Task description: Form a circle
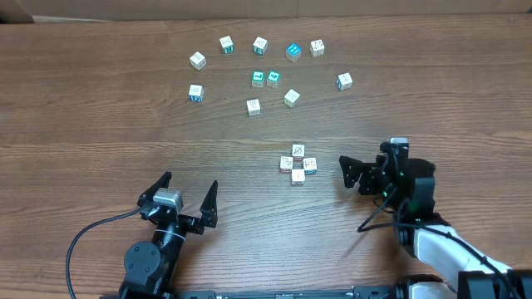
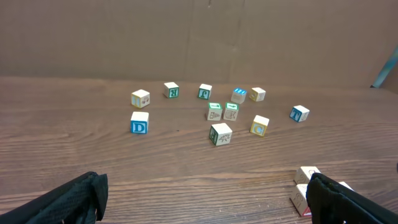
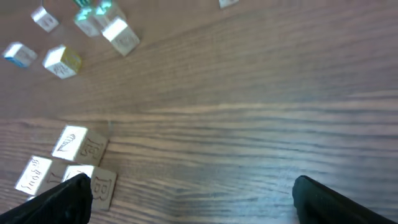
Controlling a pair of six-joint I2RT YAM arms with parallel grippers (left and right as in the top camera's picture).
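While the left pincer (image 1: 189,187) and right pincer (image 1: 353,176) hang wide and empty, the job seemingly done, the circle (image 1: 298,164) sits at nine o'clock from the right one; spare cubes (image 1: 258,79) lie mostly around ten or eleven.

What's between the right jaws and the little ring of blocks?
Nothing, just bare table. The overhead view shows the right jaws, open, beside the ring with only wood between.

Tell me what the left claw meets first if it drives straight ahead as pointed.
First bare table, then probably the green-marked cube, the nearest loose one, almost dead ahead of the open left claw. The four-cube circle lies off to the right, likely clear.
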